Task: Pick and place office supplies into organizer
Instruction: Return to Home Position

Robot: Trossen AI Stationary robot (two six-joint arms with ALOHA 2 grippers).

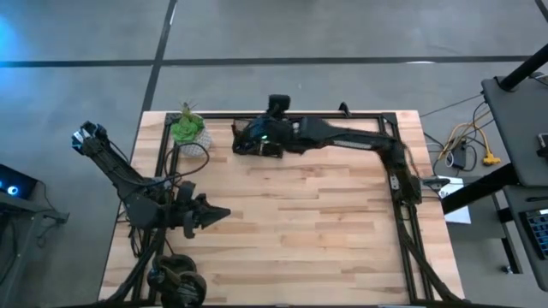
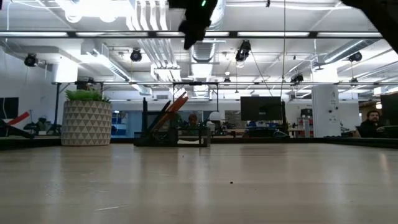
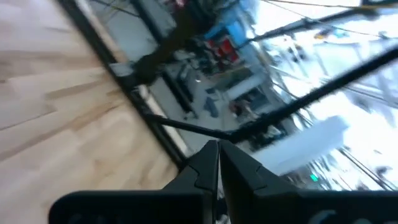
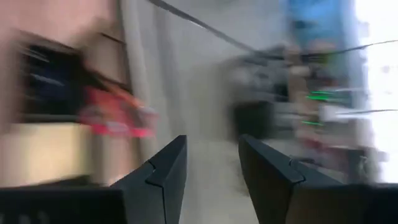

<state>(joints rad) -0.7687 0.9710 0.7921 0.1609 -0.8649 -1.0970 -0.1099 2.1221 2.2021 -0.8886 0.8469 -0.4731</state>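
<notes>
Plant pot [image 2: 86, 123] near organizer [image 2: 171, 138]; table [image 1: 300, 231] open.

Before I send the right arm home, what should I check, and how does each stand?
1. Right end effector open, empty: ok.
2. It hangs well above the organizer: ok.
3. Plant apart from the right arm: ok.
4. Left end effector shut, waiting at the table's left side: ok.
5. Supplies seated in their compartments: cannot tell.
6. Nothing loose on the table: ok.

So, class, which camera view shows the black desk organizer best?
The low view: the organizer stands unobstructed, side-on, contents sticking up. In the high view the right arm covers part of it. The right wrist view shows only part; the left wrist view misses it.
</notes>
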